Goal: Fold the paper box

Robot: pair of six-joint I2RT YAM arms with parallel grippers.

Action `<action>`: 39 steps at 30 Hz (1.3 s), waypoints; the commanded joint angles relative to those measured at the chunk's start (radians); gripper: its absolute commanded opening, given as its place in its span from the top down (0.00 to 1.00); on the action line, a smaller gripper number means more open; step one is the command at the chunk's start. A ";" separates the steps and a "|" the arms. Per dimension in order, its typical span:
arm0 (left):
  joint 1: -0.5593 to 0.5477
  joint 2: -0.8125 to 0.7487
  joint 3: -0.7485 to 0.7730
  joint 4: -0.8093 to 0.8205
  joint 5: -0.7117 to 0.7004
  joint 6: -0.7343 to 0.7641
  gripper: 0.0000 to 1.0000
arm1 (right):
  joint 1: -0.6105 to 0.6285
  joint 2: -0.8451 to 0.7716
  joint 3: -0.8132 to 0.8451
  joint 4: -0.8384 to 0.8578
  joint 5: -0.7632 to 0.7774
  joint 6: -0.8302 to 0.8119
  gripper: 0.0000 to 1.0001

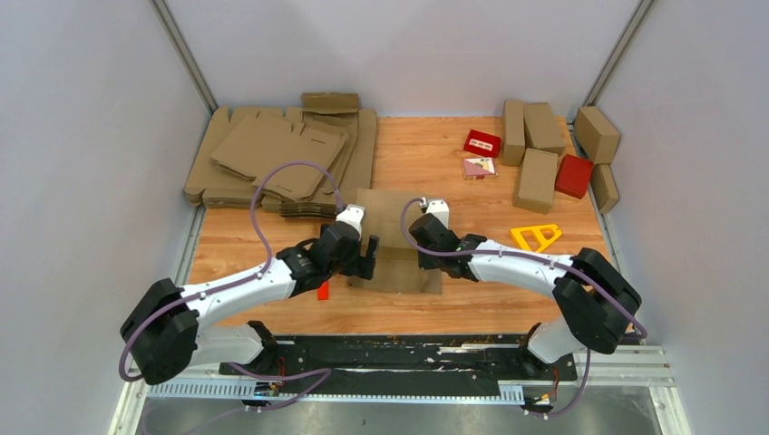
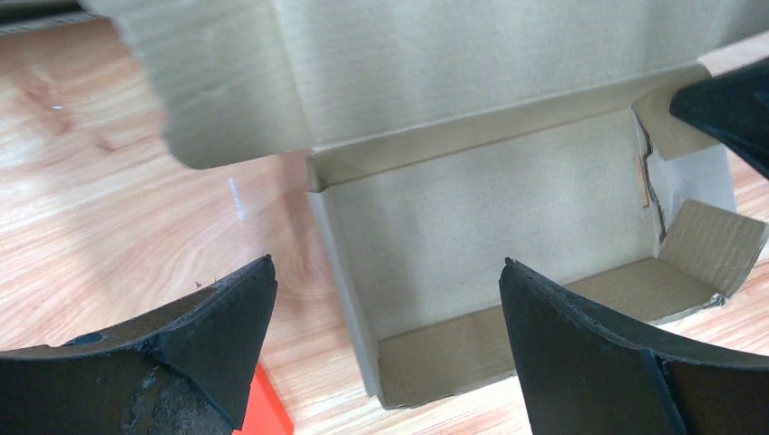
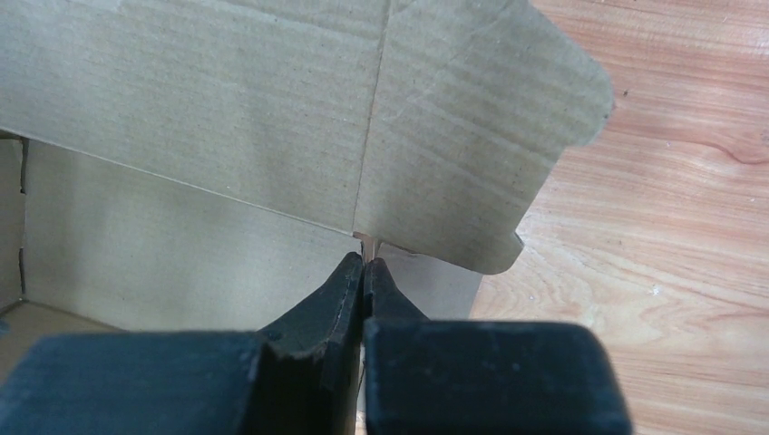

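Now left end effector (image 2: pixel 386 265) gapes over the fibrous paper box (image 2: pixel 472 217); right end effector (image 3: pixel 365 265) pinches its wall.

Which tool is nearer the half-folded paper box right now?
Right. The right tool is shut on the right end wall of the paper box, touching it. The left tool is open, its jaws straddling the left end wall with no contact visible.

Paper box (image 1: pixel 394 240): lay mid-table (image 1: pixel 453 154).
Left gripper (image 1: pixel 367 257): stood just left of the box.
Right gripper (image 1: pixel 423 260): stood at its right wall.
Flat sheet stack (image 1: pixel 277 154): lay behind the box, leftward.
Folded cartons (image 1: pixel 537 177): lay behind it, well right.
Two small boxes (image 1: pixel 481 143): sat between box and cartons.
Triangular frame (image 1: pixel 535 237): lay right of the box.
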 commanded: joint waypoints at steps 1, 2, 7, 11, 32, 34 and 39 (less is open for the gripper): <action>0.034 -0.058 0.035 -0.048 -0.017 0.027 0.00 | 0.007 -0.037 -0.011 0.041 -0.007 -0.024 1.00; 0.040 -0.061 0.038 -0.059 -0.020 0.030 0.00 | 0.007 -0.039 -0.011 0.040 -0.007 -0.026 1.00; 0.090 -0.091 0.027 -0.110 -0.133 -0.045 0.00 | 0.006 -0.043 -0.010 0.038 -0.009 -0.032 1.00; 0.113 -0.134 -0.028 -0.046 -0.044 0.015 0.00 | 0.007 -0.048 -0.016 0.044 -0.015 -0.033 1.00; 0.112 0.100 0.025 -0.044 0.115 -0.001 0.65 | 0.007 -0.038 0.014 0.060 -0.060 -0.052 0.98; 0.112 0.095 0.013 -0.019 0.112 -0.020 0.74 | 0.007 -0.042 0.026 0.058 -0.094 -0.041 0.94; 0.103 0.078 -0.017 0.021 0.100 -0.074 1.00 | 0.006 -0.052 0.049 0.057 -0.164 -0.018 0.69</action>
